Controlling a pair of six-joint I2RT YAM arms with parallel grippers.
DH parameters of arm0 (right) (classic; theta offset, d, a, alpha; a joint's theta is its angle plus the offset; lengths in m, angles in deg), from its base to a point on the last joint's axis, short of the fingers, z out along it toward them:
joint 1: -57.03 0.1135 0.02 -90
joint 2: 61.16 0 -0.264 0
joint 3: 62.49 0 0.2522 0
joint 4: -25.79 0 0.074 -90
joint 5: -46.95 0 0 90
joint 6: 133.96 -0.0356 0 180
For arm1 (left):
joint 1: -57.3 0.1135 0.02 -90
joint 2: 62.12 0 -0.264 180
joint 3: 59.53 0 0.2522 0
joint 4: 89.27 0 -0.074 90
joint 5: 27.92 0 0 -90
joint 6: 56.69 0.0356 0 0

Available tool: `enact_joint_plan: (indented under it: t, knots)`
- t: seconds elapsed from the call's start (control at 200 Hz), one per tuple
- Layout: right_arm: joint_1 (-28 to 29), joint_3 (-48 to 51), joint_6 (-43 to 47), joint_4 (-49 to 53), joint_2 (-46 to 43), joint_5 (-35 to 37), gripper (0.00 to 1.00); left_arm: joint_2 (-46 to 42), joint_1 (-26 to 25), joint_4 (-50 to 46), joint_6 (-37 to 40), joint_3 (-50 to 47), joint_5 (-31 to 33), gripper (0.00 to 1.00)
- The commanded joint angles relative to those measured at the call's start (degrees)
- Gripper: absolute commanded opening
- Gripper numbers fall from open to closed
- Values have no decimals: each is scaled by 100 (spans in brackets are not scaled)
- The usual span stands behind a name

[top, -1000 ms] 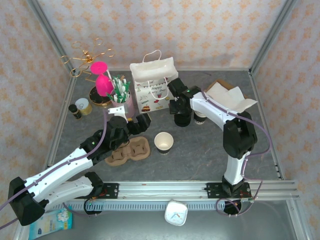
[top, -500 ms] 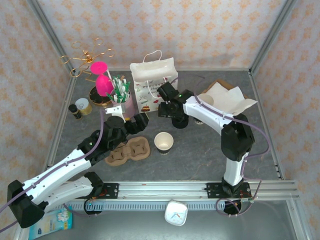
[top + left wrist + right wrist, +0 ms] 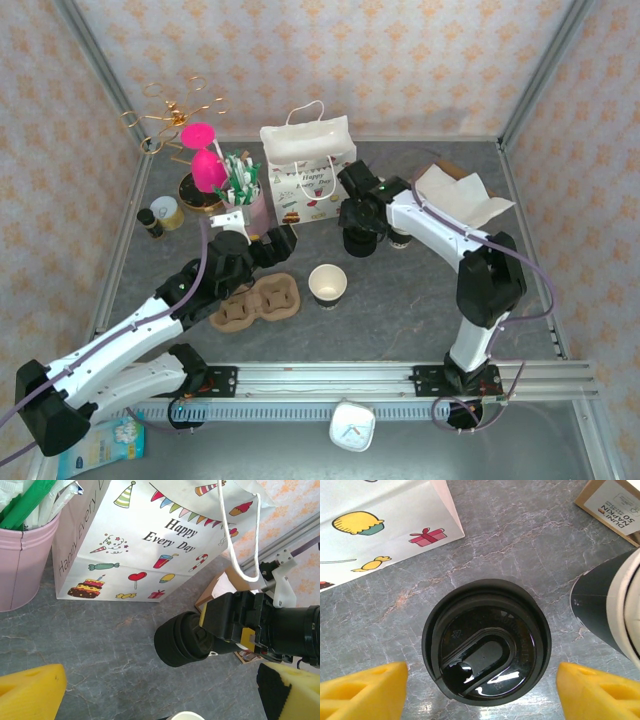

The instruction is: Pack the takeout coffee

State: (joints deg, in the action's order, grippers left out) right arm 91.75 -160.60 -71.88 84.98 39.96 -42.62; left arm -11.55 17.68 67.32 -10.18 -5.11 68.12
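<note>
Right gripper (image 3: 481,692), jaws spread, straddles the black lid pile (image 3: 486,662) at frame centre; closing too low may lift several nested lids or tip the pile. Lidless paper cup (image 3: 328,284) stands at the centre of the top view; left gripper (image 3: 160,692) likewise spread, empty.

One gift bag (image 3: 308,188), one open cup (image 3: 328,284), one bucket (image 3: 248,210)

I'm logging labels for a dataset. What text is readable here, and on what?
"Happy Every Day": white paper gift bag.
"NUMI NAPKIN": brown cardboard box; the line beneath is cut off.
Embossed marks on the round black plastic lid: too small to read.
</note>
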Motion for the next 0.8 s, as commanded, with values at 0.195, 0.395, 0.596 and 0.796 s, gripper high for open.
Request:
enact_joint_plan:
  t: [0.195, 0.395, 0.596, 0.796]
  knots:
    - [26, 171, -47, -215, 189, 76, 82, 6, 50, -39, 24, -52, -85, 99]
    - [26, 200, -34, -219, 310, 144, 81, 66, 67, -21, 33, -52, -120, 99]
    - [26, 226, -13, -186, 410, 197, 81, 85, 77, -19, 33, -70, -157, 99]
    - [26, 258, -5, -180, 425, 194, 78, 94, 103, -24, 42, -90, -178, 99]
